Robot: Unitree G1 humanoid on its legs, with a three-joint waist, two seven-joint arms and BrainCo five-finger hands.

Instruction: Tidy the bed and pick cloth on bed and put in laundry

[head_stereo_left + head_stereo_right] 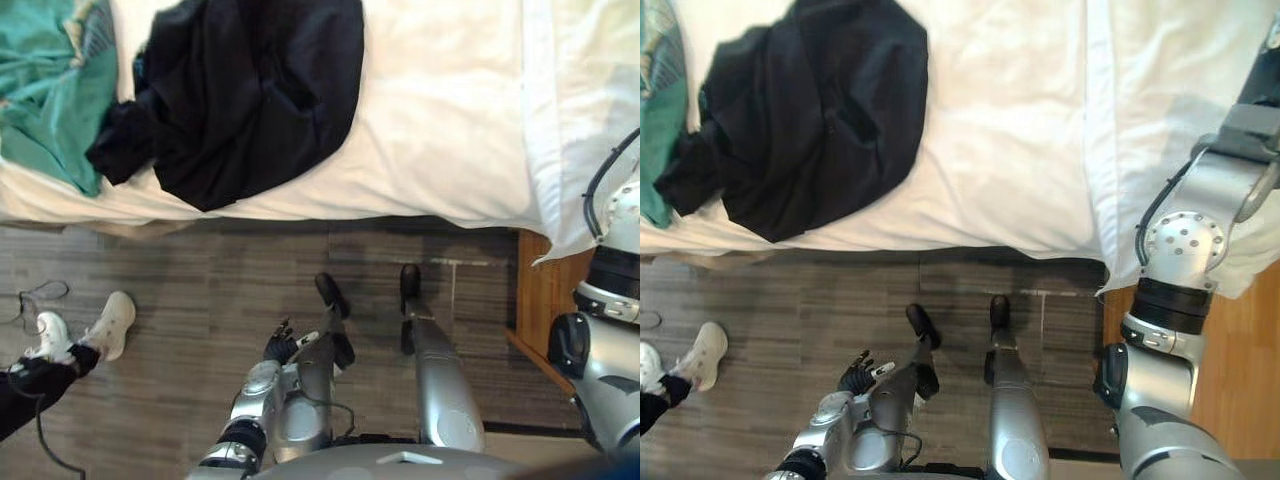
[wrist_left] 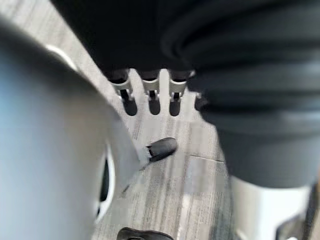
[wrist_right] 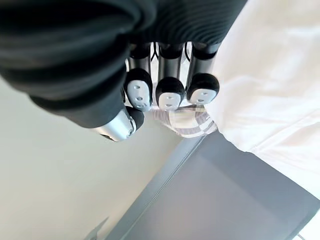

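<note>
A black cloth [image 1: 250, 90] lies crumpled on the white bed [image 1: 440, 110], near its front edge. A teal cloth [image 1: 50, 90] lies beside it at the far left. My left hand [image 1: 283, 345] hangs low over the floor in front of the bed, fingers relaxed and holding nothing. My right arm reaches up over the bed's right side. In the right wrist view my right hand [image 3: 170, 95] has its fingers curled, pinching a pale checked corner [image 3: 187, 120] of the white bed cover [image 3: 260, 90].
A person's white shoes [image 1: 110, 322] stand on the grey plank floor [image 1: 200, 280] at the left. A wooden piece of furniture [image 1: 540, 300] sits by the bed's right corner, with the cover [image 1: 1120, 240] hanging over it.
</note>
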